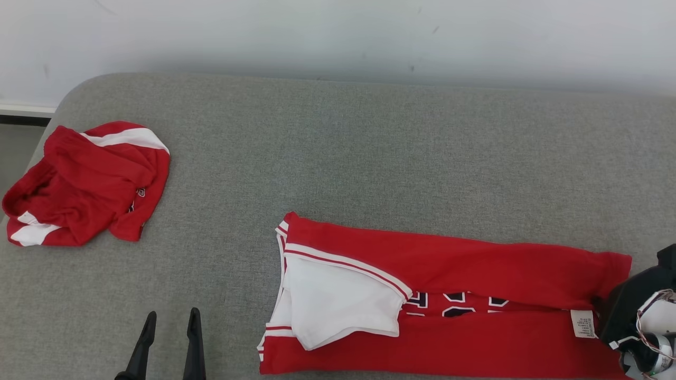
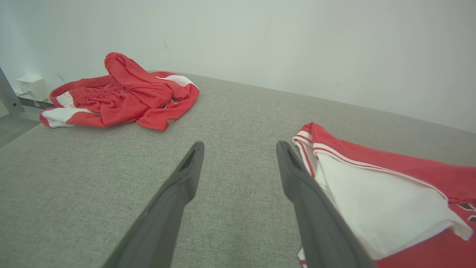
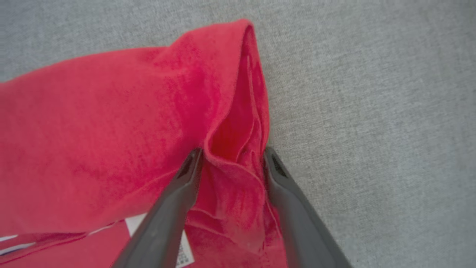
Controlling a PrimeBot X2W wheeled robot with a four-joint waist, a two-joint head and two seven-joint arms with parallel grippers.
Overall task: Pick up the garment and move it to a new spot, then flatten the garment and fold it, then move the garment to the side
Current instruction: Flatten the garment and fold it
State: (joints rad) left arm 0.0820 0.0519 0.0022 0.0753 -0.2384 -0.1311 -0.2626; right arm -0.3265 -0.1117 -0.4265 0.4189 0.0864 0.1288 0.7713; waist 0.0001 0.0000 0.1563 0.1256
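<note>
Your left gripper hangs nearest you over the bare grey padded surface, its 2 fingers spread and holding nothing. The red jersey lies just beside it, to its right, flat on the near part of the surface. It is folded into 1 long band, with the long axis running left to right, the white-trimmed end pointing left and the hem pointing right. At that hem your right gripper stands with jaws apart, 1 finger on each side of a raised fold. Crumpled red shorts lie far left, well apart.
</note>
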